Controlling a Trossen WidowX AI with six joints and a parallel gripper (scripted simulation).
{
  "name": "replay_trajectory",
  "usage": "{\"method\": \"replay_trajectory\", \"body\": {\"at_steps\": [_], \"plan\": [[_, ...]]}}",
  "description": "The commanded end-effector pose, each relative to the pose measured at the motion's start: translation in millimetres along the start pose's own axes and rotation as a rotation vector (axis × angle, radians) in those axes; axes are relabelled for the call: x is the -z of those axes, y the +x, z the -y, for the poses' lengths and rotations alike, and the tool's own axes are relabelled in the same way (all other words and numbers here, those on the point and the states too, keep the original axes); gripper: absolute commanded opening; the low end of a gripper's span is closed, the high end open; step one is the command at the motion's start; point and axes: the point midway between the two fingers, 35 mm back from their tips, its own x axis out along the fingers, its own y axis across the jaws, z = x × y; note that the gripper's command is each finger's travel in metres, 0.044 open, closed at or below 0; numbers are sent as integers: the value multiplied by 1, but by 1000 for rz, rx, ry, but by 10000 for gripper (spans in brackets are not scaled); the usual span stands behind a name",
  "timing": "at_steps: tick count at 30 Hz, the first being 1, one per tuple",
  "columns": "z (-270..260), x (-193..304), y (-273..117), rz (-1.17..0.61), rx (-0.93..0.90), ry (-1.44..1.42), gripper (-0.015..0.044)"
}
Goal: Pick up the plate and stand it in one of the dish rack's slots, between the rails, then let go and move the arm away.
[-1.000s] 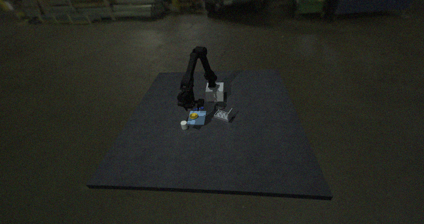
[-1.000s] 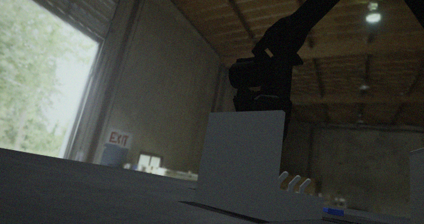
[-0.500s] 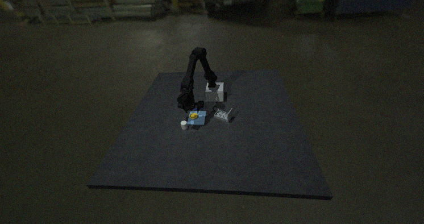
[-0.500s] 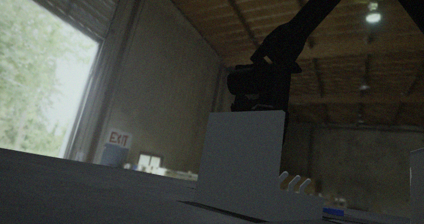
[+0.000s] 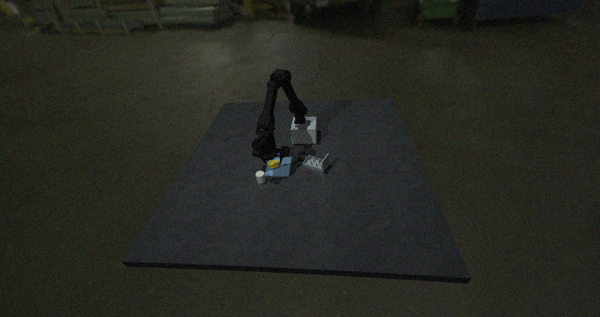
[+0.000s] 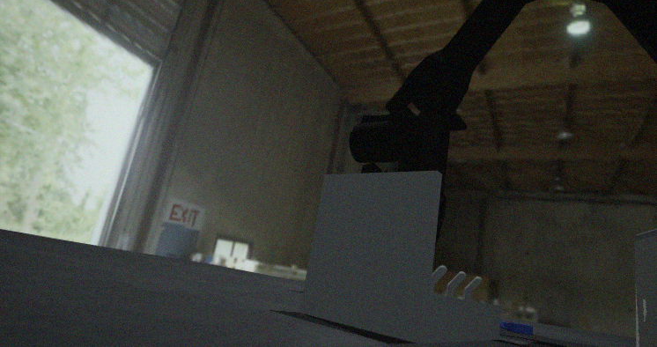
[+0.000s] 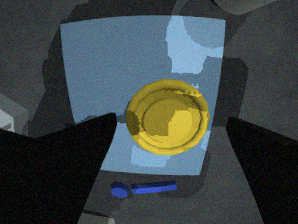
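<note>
the claw [image 7: 156, 145] hangs above the yellow plate [image 7: 168, 116] with its fingers spread wide apart and nothing between them — in the wrist view the plate shows in the gap between the two dark fingers. the plate lies flat on a light blue mat [image 7: 113, 70], near the mat's lower right part in that view. a blue pen-like thing [image 7: 143, 189] lies just off the mat's edge, on the dark tabletop [image 5: 356, 214]. in the top view a white cup [image 5: 260, 176] stands just beside the mat's corner, and the white dish rack [image 5: 315, 162] sits near the mat on its other side — apart from it. the arm's white base block [image 5: 303, 130] stands behind the rack.
</note>
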Motion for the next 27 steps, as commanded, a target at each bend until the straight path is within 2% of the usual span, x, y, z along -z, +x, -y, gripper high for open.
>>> {"method": "replay_trajectory", "body": {"at_steps": [1,9,27], "plan": [[-2,4,10,-13,-9,-3,400],[-3,5,20,-14,-9,-6,400],[-3,5,20,-14,-9,-6,304]]}}
